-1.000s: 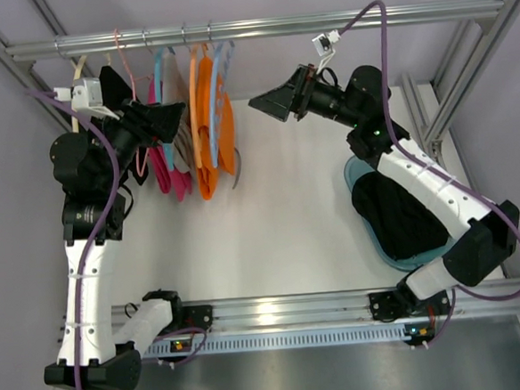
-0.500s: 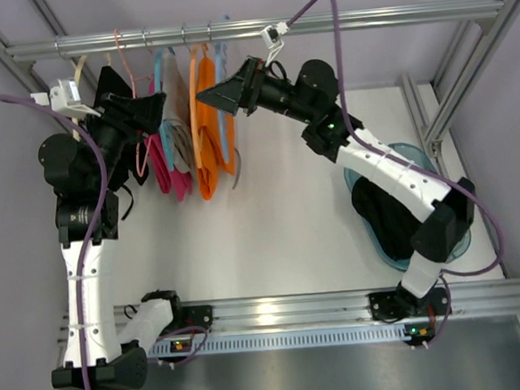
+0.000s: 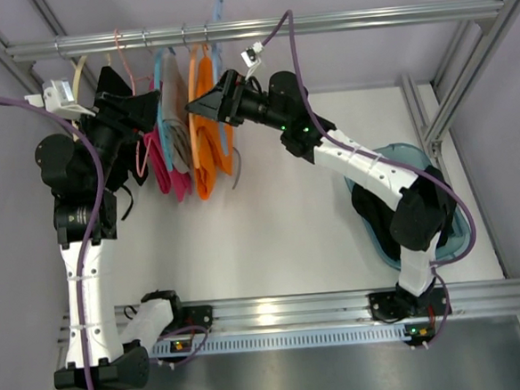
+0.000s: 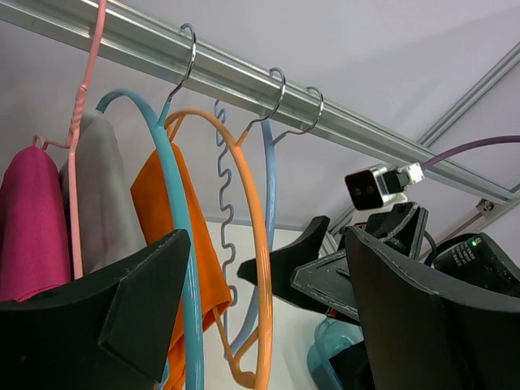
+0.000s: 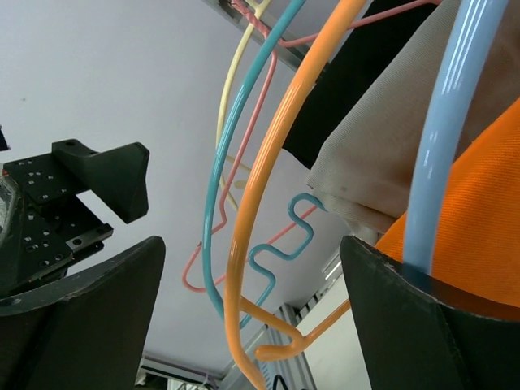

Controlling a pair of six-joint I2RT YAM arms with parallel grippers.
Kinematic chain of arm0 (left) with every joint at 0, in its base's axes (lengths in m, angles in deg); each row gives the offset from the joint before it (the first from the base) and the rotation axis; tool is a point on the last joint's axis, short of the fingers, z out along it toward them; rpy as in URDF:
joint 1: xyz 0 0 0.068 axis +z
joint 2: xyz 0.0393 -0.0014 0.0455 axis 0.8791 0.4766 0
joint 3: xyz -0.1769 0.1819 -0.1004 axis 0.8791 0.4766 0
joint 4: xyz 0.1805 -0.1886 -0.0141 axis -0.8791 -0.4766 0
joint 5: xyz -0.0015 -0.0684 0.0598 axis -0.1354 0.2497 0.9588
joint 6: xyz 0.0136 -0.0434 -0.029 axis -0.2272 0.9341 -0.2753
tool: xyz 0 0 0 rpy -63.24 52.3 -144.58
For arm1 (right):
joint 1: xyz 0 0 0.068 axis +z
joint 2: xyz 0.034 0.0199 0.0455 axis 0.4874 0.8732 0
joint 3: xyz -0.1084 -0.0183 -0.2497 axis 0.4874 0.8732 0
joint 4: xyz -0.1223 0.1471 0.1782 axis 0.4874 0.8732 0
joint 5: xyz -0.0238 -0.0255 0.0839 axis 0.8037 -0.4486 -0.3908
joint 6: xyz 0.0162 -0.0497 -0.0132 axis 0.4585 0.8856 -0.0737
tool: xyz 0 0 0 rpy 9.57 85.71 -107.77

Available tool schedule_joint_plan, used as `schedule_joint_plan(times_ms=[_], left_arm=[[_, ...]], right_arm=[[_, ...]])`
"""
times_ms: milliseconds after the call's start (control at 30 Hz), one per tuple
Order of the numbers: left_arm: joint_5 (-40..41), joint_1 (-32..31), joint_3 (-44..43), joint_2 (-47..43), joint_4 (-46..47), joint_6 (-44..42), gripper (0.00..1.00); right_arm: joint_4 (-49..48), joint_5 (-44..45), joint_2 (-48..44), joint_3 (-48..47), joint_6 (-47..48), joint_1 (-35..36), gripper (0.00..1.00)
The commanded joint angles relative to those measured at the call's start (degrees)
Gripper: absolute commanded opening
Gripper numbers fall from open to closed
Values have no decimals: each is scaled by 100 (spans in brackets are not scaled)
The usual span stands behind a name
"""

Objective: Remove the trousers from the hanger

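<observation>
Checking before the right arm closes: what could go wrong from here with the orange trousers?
1. The right gripper is open with the orange hanger and teal hanger wires between its fingers; closing may pinch wire, not the orange trousers.
2. Hangers crowd the rail; pulling could drag the beige cloth or unhook a neighbour.
3. The left gripper is close; arms may collide.

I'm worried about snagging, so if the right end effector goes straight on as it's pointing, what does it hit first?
Likely the orange hanger, whose hoop crosses the open jaws of the right end effector; the orange trousers hang just beside it. Depth is unclear.
</observation>
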Motion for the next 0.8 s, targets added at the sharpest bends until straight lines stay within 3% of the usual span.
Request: schedule_joint_plan(times_ms=[0,100,533,767], left_arm=[[43,51,-143,-82,342,87,83],[43,60,-125,-91,351,104,84],[26,78,-99,-143,351,140,84],[-18,104,-2,-187,351,183,84]], right_arm=[[-427,6,-17,-218,-137,113,88],[-629,-73,44,-191,-199,104,79],[-998,-144,563,-455,-314,122,70],[-1296,-214,607,-446,-287,122,57]])
